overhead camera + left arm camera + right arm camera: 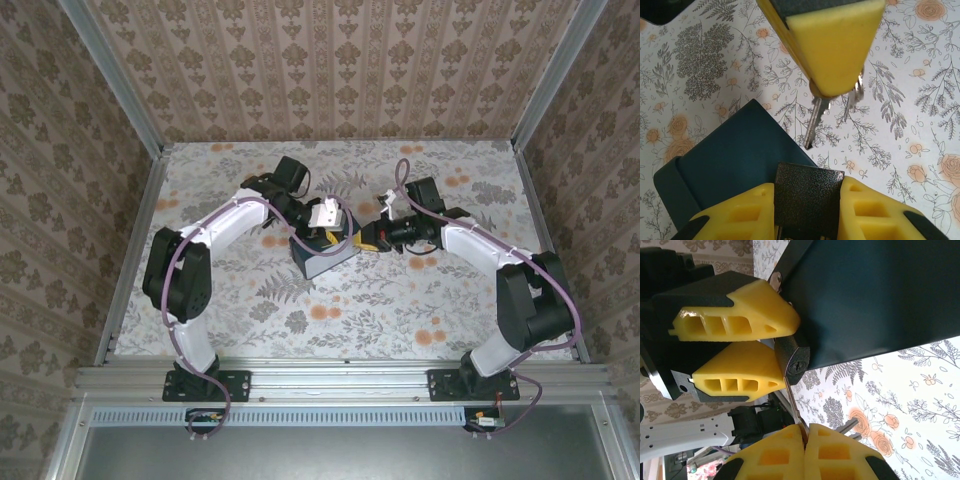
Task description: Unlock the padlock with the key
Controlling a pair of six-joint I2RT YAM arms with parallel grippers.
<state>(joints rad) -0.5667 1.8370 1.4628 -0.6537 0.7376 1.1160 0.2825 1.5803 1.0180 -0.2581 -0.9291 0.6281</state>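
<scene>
A small dark speckled padlock sits clamped between the yellow fingers of my left gripper, which is shut on it. Its keyhole face points at my right gripper. That gripper is shut on a silver key by its head. The key blade reaches up to the lock's lower edge, just beside the keyhole, with its tip a short way off the lock body. From above, the left gripper and right gripper meet at mid-table.
A dark blue box lies on the floral tabletop right under the padlock and fills the area behind it. Spare keys dangle from the ring. Metal rails and patterned walls enclose the table.
</scene>
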